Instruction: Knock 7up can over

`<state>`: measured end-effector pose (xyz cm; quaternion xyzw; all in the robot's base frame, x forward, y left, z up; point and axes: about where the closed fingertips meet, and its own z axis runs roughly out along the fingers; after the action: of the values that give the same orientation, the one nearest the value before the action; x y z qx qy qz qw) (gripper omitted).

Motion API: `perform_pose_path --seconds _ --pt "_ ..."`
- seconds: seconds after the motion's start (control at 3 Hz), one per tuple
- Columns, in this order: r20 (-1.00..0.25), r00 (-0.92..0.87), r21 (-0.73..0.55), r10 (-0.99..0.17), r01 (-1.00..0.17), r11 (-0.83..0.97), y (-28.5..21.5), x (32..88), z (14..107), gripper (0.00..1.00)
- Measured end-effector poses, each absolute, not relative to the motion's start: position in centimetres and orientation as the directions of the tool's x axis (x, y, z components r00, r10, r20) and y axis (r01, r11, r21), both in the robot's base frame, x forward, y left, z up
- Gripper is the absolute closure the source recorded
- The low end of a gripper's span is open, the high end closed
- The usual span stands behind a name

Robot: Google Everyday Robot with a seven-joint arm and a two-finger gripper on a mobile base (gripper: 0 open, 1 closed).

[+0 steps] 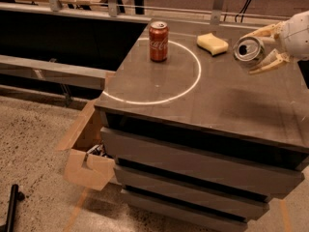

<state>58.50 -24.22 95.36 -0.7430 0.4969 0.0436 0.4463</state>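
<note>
The 7up can (249,48) is a silver can held tilted in the air, its pull-tab top facing me, above the right back part of the dark table top (193,100). My gripper (247,55) reaches in from the right edge. Its pale fingers (268,31) lie above and below the can and hold it between them. A red Coca-Cola can (158,41) stands upright at the back left, inside a white circle marked on the table, well apart from the gripper.
A yellow sponge (212,44) lies at the back, between the two cans. An open cardboard box (89,153) sits on the floor against the table's left side. A black railing and ledge run along the left. A black rod (12,207) lies on the floor.
</note>
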Motion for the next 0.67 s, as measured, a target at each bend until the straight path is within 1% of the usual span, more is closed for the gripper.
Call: perform_pose_path --seconds 0.33,0.67 --pt "-0.388 0.568 -0.642 -0.726 -0.732 -0.229 -23.6 59.2 94.3 1.00" --pt "-0.292 0.614 -0.635 -0.733 -0.698 -0.332 -23.4 60.3 92.7 1.00"
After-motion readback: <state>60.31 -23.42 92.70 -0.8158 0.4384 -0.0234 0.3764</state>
